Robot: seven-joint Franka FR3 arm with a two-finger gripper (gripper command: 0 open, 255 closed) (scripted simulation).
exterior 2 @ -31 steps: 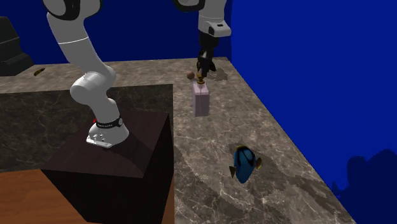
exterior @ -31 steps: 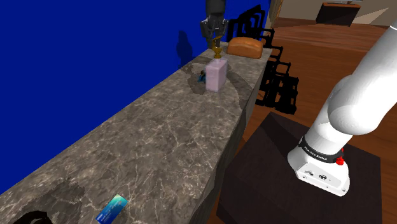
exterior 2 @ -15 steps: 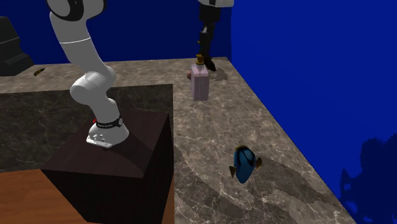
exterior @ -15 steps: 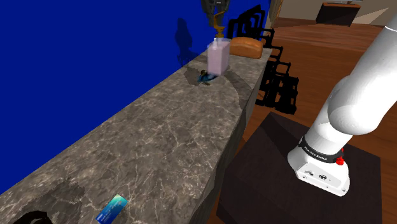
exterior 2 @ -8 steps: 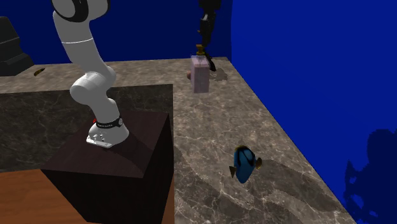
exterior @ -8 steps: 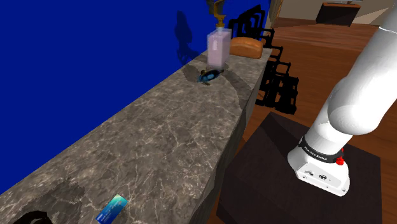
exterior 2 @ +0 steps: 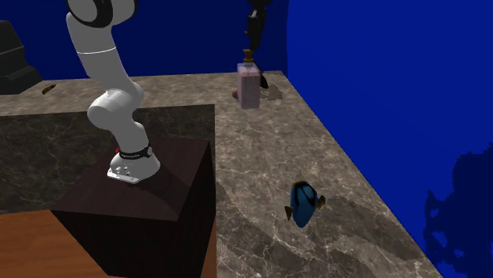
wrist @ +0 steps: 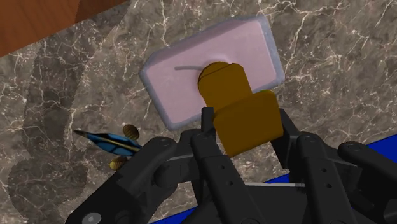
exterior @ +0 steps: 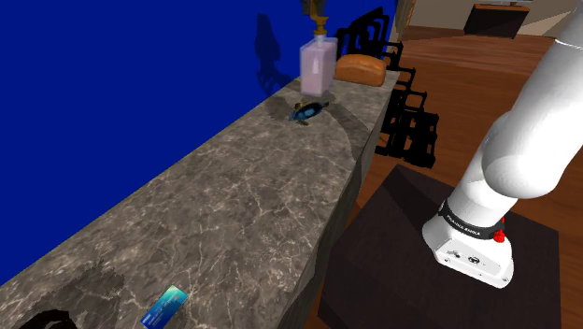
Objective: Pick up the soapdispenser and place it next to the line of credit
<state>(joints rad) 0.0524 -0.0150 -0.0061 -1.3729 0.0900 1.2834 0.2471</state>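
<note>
Judging the soap dispenser (wrist: 184, 76) rigid yet slippery, I note the gripper (wrist: 245, 127) clamped on its narrow pump (wrist: 224, 81), liable to swing.

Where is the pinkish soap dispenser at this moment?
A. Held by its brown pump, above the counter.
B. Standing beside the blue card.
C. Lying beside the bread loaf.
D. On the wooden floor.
A: the wrist view shows the hand shut on the brown pump of the soap dispenser, and in the shoulder view its base hangs clear of the counter, far from the card.
</note>
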